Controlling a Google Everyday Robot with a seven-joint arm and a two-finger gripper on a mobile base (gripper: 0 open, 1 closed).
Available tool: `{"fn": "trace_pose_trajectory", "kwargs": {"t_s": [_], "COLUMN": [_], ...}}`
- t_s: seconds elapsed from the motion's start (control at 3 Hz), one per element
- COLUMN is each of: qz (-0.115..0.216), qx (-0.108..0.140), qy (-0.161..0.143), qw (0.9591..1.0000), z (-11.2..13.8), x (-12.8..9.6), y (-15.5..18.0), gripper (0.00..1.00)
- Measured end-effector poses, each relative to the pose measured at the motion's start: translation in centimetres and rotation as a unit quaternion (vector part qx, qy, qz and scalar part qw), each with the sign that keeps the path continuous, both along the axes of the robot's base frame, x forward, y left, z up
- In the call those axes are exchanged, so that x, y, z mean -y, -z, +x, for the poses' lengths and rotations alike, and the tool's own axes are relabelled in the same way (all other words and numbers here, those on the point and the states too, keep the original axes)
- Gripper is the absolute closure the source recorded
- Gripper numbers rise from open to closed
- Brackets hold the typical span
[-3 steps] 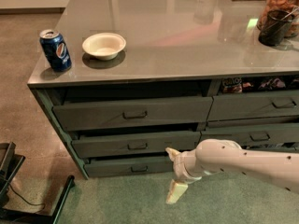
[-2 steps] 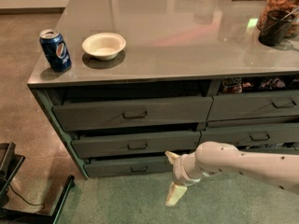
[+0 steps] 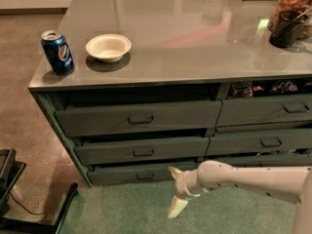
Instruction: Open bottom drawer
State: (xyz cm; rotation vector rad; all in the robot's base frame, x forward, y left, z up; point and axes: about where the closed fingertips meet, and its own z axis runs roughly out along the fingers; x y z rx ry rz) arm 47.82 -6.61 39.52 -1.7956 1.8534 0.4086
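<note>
The bottom drawer (image 3: 117,173) is the slimmest dark grey-green front of the left stack, with a small dark handle (image 3: 145,176) at its centre. It sits nearly flush with the cabinet. My gripper (image 3: 175,191) reaches in from the right on a white arm, low in front of the cabinet, just right of and below the handle. Its two cream fingers are spread apart, one (image 3: 174,171) up near the drawer's right end, the other (image 3: 176,206) down over the green floor. It holds nothing.
Two taller drawers (image 3: 139,117) (image 3: 141,150) sit above it, slightly ajar. A second stack (image 3: 265,143) stands to the right. On the countertop are a Pepsi can (image 3: 57,51), a white bowl (image 3: 108,47) and a dark cup (image 3: 286,28). A black stand (image 3: 19,199) stands at the lower left.
</note>
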Motion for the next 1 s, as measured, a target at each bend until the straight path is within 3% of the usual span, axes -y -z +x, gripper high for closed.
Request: {"fn": "trace_pose_trajectory", "kwargs": {"t_s": [0.33, 1.0], "qz": [0.013, -0.003], "qx": [0.016, 0.01], "qy": [0.013, 0.023], "qw": [0.9997, 0.9997], "z": [1.0, 1.3], "x": [-0.8, -0.2], "y": [4.5, 5.8], "gripper": [0.0, 0.0]}}
